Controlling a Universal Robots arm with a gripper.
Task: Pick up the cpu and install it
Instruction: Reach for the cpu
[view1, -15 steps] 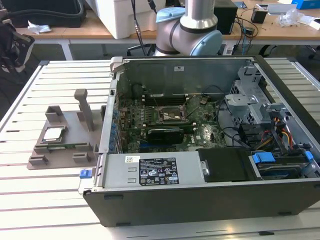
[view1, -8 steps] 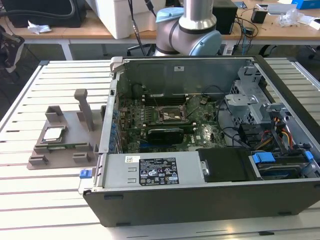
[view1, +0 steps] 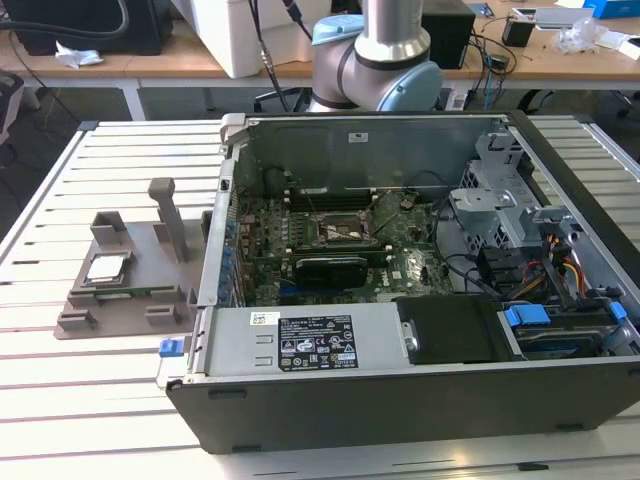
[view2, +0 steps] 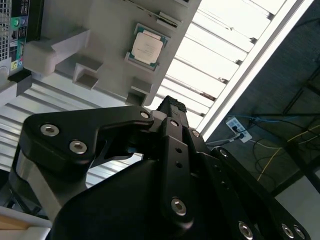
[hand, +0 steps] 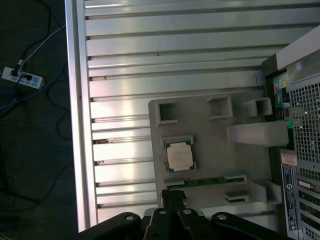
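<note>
Quick status from us: the cpu (view1: 105, 268) sits flat in its recess in the grey tray (hand: 215, 150). The tray is on the slatted tabletop (view1: 60, 400), at the exterior view's left of the open pc case (view1: 420, 390). The chip is well apart from the mobo socket (view1: 340, 235) inside, so not picked up yet imo.

In both wrist views we see the claw (hand: 173, 194) hanging over the tray's edge. Its tips look pressed together w/ nothing between them. The chip lies out ahead of and below those tips, still well away from them.

It's square, so there's no real long axis to line up on. Its sides run parallel w/ the tray's walls.
</note>
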